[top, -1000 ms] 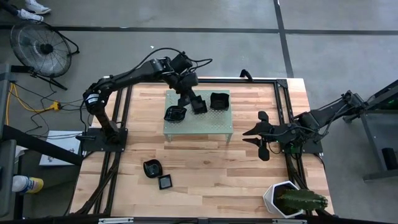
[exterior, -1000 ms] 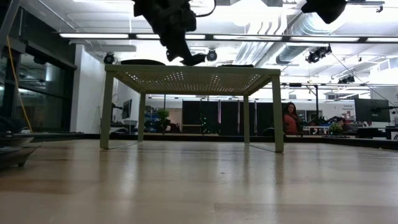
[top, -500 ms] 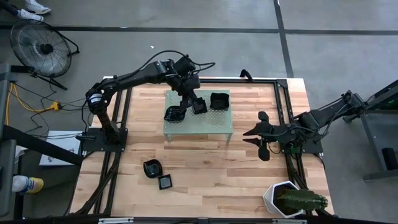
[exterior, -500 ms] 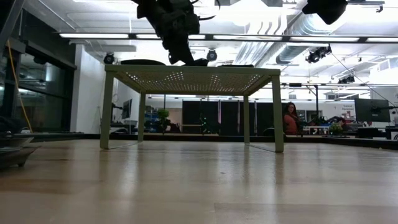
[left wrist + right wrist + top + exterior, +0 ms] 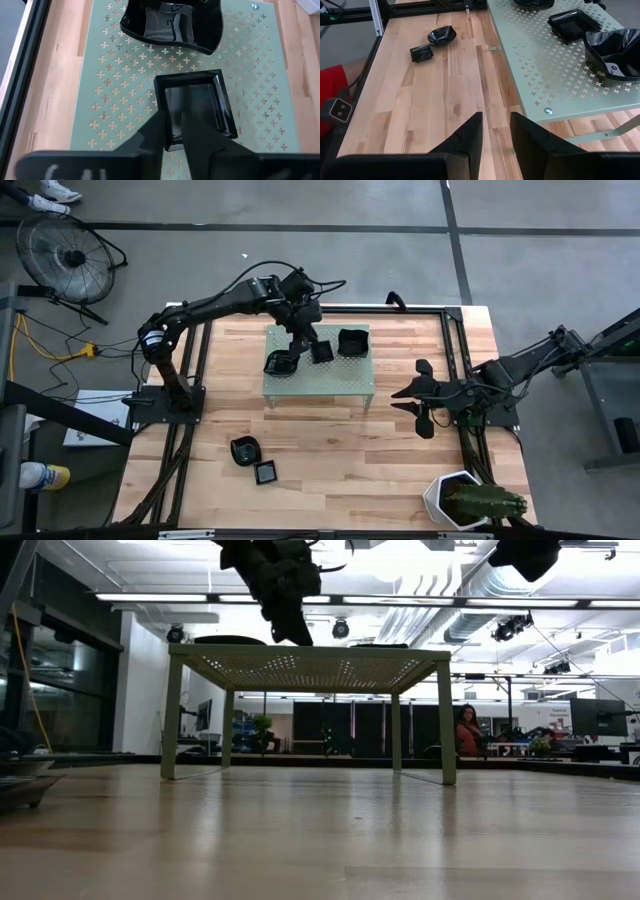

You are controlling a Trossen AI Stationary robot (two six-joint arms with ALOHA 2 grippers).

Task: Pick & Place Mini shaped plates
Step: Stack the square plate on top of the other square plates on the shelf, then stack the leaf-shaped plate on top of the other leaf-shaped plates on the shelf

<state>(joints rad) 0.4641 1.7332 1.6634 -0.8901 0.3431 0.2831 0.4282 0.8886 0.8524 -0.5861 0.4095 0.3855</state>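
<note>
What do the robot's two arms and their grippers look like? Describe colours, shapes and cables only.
Both arms are dark, nearly black, built of slim jointed tubes with rounder blocks at the joints. The left arm has thin black cables looping over its wrist. Each ends in two flat, dark fingers tapering to a point: the left gripper and the right gripper look alike. No markings are readable.

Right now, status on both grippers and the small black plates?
Left gripper straddling the rim of the rectangular glossy black plate on the pale green perforated stand. Right gripper idle beside the stand, open. Nothing blocking.
</note>
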